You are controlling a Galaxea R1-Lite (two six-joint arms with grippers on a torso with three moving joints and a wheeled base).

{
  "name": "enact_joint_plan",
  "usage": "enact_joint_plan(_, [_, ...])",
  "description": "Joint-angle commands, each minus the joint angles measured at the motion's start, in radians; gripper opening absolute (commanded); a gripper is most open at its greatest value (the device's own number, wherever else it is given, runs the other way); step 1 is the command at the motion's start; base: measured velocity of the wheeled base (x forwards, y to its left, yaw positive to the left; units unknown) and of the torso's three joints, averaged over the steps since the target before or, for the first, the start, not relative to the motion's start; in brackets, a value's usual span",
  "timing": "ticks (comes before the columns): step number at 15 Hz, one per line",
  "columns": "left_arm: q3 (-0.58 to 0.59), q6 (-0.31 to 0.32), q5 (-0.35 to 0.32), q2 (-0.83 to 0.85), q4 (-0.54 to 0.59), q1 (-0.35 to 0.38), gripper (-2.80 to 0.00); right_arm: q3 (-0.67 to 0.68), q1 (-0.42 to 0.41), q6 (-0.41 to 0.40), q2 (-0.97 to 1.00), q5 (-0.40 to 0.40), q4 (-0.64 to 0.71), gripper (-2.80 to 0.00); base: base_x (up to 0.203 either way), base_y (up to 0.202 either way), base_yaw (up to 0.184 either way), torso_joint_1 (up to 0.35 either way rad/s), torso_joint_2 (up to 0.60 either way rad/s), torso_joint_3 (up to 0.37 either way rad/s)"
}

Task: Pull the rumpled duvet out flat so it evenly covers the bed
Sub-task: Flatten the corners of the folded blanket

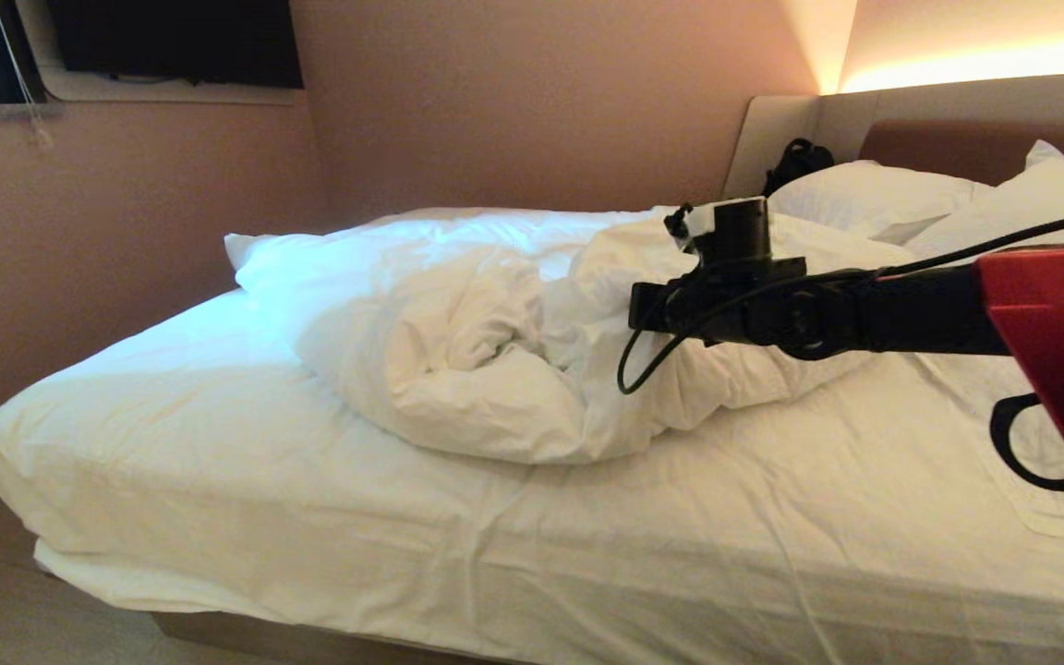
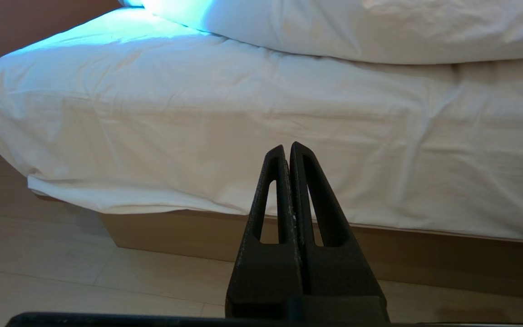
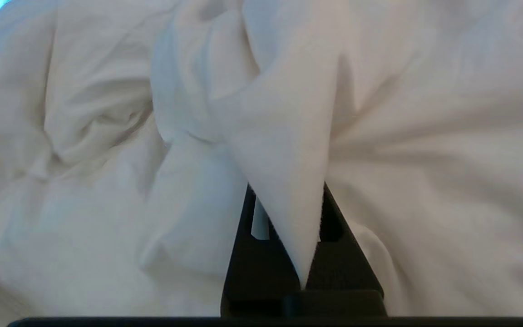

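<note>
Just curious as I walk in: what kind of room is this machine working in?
Probably a hotel or guest bedroom: a low bed with a rumpled duvet, white pillows against a padded headboard.

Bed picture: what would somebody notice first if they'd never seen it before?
The puffy white duvet, bunched in a heap in the middle of the bed. Next, the black arm reaching in from the right, its right gripper pinching a fold of that duvet. Two pillows sit by the headboard.
</note>
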Motion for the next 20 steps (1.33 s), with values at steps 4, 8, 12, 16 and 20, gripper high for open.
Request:
enact_joint_plan(4, [0.000,0.000,0.000,0.000,0.000,0.000,-2.80,0.128,0.002,-0.103,-0.189,-0.047,0.261,-2.80,0.000,0.000,0.000,0.000,0.00,0.000])
enact_joint_plan(8, [0.000,0.001,0.001,0.000,0.000,0.000,-2.80,0.227,0.016,-0.181,-0.276,-0.075,0.268,-2.80,0.000,0.000,0.000,0.000,0.00,0.000])
enact_joint_plan(12, [0.000,0.000,0.000,0.000,0.000,0.000,-2.80,0.341,0.024,-0.315,-0.294,-0.122,0.258,-2.80,0.000,0.000,0.000,0.000,0.00,0.000])
enact_joint_plan(16, [0.000,0.000,0.001,0.000,0.000,0.001,-2.80,0.429,0.025,-0.443,-0.313,-0.130,0.252,-2.80,0.000,0.000,0.000,0.000,0.00,0.000])
enact_joint_plan(20, [0.000,0.000,0.000,0.000,0.000,0.001,-2.80,0.465,0.025,-0.531,-0.281,-0.133,0.252,-2.80,0.000,0.000,0.000,0.000,0.00,0.000])
